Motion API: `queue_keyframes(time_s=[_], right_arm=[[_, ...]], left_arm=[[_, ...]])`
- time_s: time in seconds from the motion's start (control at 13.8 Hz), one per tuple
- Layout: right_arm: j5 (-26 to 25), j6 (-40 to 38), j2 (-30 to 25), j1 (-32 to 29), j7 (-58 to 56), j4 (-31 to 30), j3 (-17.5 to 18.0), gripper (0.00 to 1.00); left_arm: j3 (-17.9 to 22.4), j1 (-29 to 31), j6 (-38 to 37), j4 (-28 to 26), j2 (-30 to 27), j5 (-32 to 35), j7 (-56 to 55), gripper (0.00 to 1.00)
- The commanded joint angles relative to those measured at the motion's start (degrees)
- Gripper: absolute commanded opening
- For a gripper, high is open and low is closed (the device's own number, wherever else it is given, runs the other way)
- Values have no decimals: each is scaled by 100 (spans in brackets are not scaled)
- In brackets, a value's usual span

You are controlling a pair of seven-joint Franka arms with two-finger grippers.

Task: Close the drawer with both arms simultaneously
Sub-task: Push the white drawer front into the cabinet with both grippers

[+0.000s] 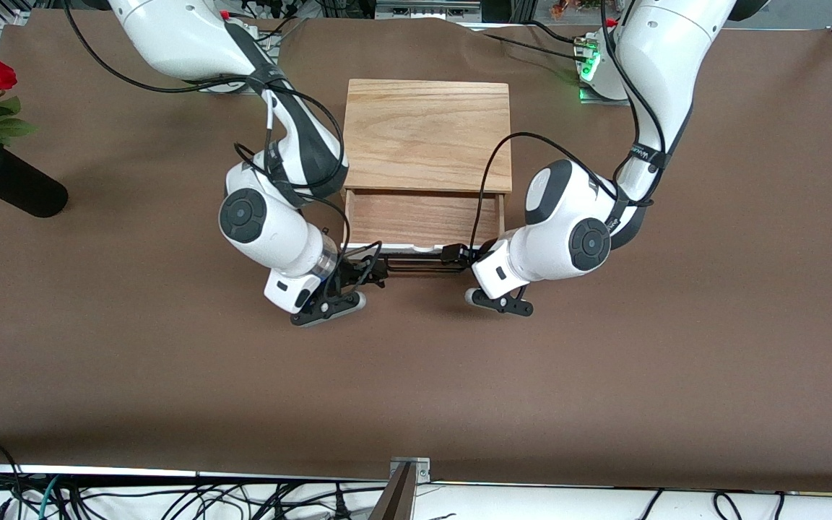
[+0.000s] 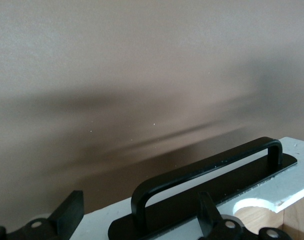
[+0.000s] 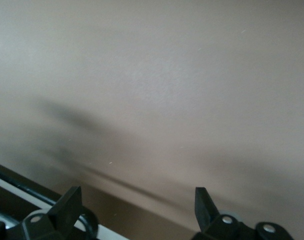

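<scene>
The table lies bare across the lower frame. At upper centre the box has its drawer pulled out. Both arms are at its white front: the left gripper and the right gripper, fingers spread and empty, flank the handle. Next, I judge, an even push toward the box.
</scene>
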Motion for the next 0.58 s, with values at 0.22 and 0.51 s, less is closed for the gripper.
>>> queue_keyframes(time_s=[0.22, 0.51], right_arm=[[386, -527, 24, 38, 39, 26, 2, 100], [774, -1055, -3, 47, 48, 26, 2, 100]], left_arm=[[32, -15, -312, -50, 15, -174, 120, 100], [23, 20, -865, -41, -29, -174, 120, 100]])
